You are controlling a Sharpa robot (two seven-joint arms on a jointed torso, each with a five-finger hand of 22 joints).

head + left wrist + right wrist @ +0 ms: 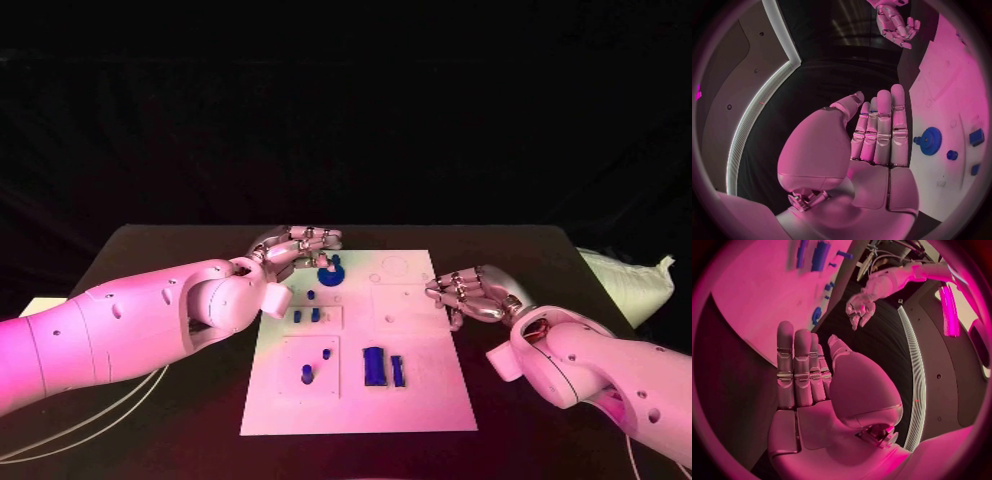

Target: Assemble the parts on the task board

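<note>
I see the white rectangular task board (418, 400) lying flat in the middle of the black table (159, 250), its long axis running away from me toward the far edge. On it I count nine small blue parts. A round blue toothed gear (332, 275) sits near the far left corner, with a small blue peg (335, 260) just beyond it. Two short blue pins (306, 315) stand side by side in a square recess left of centre. Nearer me, two small blue stubs stand in a second recess, and just right of it lie a wide blue block (374, 365) and a thin blue bar (398, 370), both with their long axes parallel to the board's.

My left hand (296, 247) hovers at the board's far left corner, just beside the gear; the wrist view shows its fingers (882, 125) straight, pressed together, holding nothing. My right hand (473, 294) sits at the board's right edge, fingers (795, 365) likewise extended, holding nothing, palm bare.
</note>
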